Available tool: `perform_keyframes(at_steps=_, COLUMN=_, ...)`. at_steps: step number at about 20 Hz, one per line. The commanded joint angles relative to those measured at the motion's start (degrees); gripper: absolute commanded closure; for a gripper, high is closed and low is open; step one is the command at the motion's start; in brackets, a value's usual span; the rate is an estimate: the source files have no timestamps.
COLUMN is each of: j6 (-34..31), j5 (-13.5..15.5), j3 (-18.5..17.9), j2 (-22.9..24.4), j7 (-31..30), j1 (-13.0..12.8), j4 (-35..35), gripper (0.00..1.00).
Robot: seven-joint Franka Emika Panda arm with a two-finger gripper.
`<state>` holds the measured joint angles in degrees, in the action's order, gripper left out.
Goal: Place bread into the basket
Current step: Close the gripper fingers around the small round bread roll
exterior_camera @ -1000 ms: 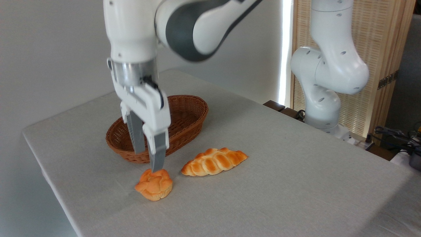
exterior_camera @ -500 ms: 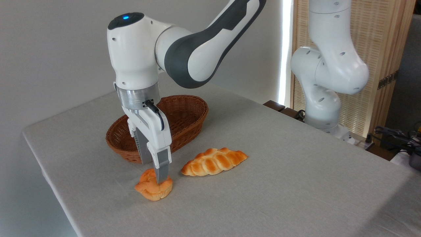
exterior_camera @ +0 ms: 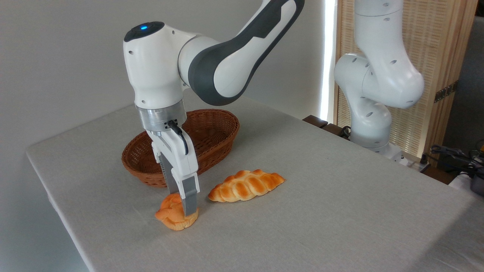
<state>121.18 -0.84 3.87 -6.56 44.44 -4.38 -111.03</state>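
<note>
The bread (exterior_camera: 169, 214), a small orange-golden bun with a lumpy top, lies on the grey table near the front left edge. My gripper (exterior_camera: 180, 204) points down and is open, its jaws straddling the bun. The near finger (exterior_camera: 190, 200) covers the bun's right part and reaches almost to the table, while the far finger's tip is hidden behind the bun. The basket (exterior_camera: 221, 118), oval brown wicker, stands just behind the gripper and holds nothing that I can see.
A longer braided golden loaf (exterior_camera: 245, 185) lies right of the bun, a short gap away. The arm's white base (exterior_camera: 372, 121) stands at the table's far right. The table's left edge (exterior_camera: 49, 189) runs close to the bun.
My gripper has come straight down from just above the bun until its fingers are around it. The bun, loaf and basket have not moved.
</note>
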Motion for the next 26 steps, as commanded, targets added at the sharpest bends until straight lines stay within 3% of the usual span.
perform_keyframes(at_steps=1, j6=1.25, j5=-2.24, j3=0.00, j2=-0.65, j7=0.65, j1=-0.02, j4=-0.50, gripper=0.00)
perform_keyframes(at_steps=9, j6=4.06, j5=-1.89, j3=0.18, j2=-1.17, j7=0.21, j1=-0.10, j4=-1.11, gripper=0.03)
perform_keyframes(at_steps=12, j6=4.41, j5=-1.80, j3=0.18, j2=-1.53, j7=0.04, j1=-0.02, j4=-1.11, gripper=0.37)
perform_keyframes(at_steps=14, j6=4.41, j5=-1.80, j3=0.18, j2=-1.53, j7=0.04, j1=-0.02, j4=-1.11, gripper=0.54)
perform_keyframes(at_steps=15, j6=4.50, j5=-1.80, j3=0.18, j2=-1.53, j7=0.04, j1=-0.02, j4=-1.11, gripper=0.56)
perform_keyframes(at_steps=26, j6=4.41, j5=-1.80, j3=0.18, j2=-1.61, j7=0.04, j1=-0.02, j4=-1.11, gripper=0.65)
